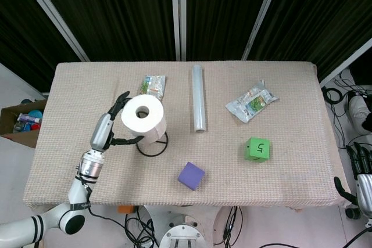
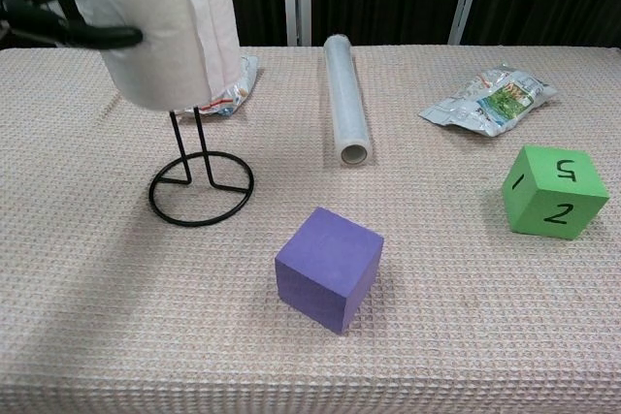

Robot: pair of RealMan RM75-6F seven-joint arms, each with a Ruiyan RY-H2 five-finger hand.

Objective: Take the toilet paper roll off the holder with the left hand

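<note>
My left hand (image 1: 108, 126) grips the white toilet paper roll (image 1: 143, 117) from its left side and holds it raised high above the table. In the chest view the roll (image 2: 160, 26) fills the top left, and a dark finger (image 2: 97, 38) lies against its side while the rest of the hand is cut off. The black wire holder (image 2: 201, 186) stands on the cloth with its ring base bare. Its two upright rods (image 2: 186, 143) still run up into the roll's lower end. My right hand (image 1: 361, 172) hangs off the table's right edge, holding nothing.
A clear film roll (image 1: 199, 98) lies lengthwise at mid-table. A snack bag (image 2: 231, 94) sits just behind the holder. A silver packet (image 1: 251, 101), a green cube (image 1: 257, 148) and a purple cube (image 1: 191, 176) lie to the right. A cardboard box (image 1: 20, 121) stands on the floor at left.
</note>
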